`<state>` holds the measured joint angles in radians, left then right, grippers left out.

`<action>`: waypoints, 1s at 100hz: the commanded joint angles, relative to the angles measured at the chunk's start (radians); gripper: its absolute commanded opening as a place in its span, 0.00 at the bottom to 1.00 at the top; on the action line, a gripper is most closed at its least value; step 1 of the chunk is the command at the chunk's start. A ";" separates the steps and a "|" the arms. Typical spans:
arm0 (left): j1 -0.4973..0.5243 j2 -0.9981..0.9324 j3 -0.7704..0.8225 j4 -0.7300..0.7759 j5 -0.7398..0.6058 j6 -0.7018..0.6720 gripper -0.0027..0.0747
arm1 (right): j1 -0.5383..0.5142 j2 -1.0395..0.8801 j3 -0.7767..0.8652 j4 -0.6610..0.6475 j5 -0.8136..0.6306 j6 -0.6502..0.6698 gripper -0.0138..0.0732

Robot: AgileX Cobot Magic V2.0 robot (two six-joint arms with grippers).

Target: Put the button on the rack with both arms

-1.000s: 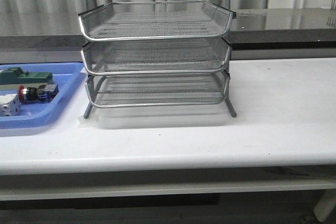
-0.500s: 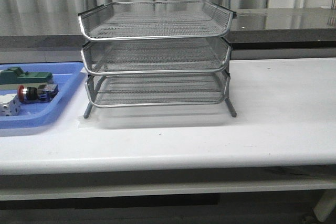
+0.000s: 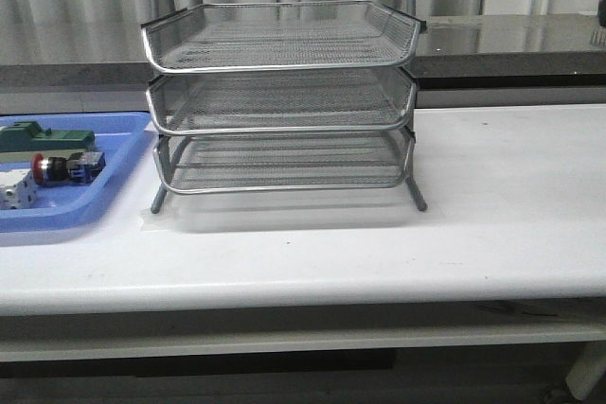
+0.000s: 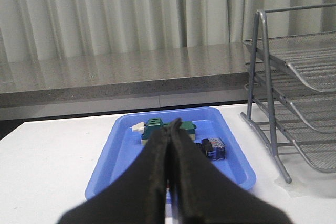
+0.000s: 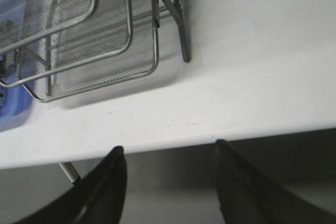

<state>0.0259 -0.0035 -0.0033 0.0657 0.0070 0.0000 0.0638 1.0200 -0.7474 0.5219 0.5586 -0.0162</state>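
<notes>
Button (image 3: 64, 168) lies in blue tray (image 3: 123, 153) left of rack (image 3: 281, 101) (all tiers bare); left gripper (image 4: 169, 145) fingers pressed together, right gripper (image 5: 170, 182) spread apart.

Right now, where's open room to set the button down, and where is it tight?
All three tiers of the rack look bare. The white table is open to the right of the rack and along its front edge. The blue tray is crowded: the button sits beside a green block.
</notes>
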 commanded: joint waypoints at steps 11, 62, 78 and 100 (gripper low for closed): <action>0.003 -0.032 0.056 -0.009 -0.073 -0.012 0.01 | -0.005 0.066 -0.034 0.159 -0.112 -0.021 0.67; 0.003 -0.032 0.056 -0.009 -0.073 -0.012 0.01 | 0.136 0.436 -0.067 0.782 -0.214 -0.420 0.67; 0.003 -0.032 0.056 -0.009 -0.073 -0.012 0.01 | 0.141 0.525 -0.125 1.003 -0.165 -0.581 0.67; 0.003 -0.032 0.056 -0.009 -0.073 -0.012 0.01 | 0.142 0.651 -0.176 1.303 -0.048 -0.803 0.67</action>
<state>0.0259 -0.0035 -0.0033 0.0657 0.0070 0.0000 0.2032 1.6657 -0.8813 1.6792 0.4235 -0.7140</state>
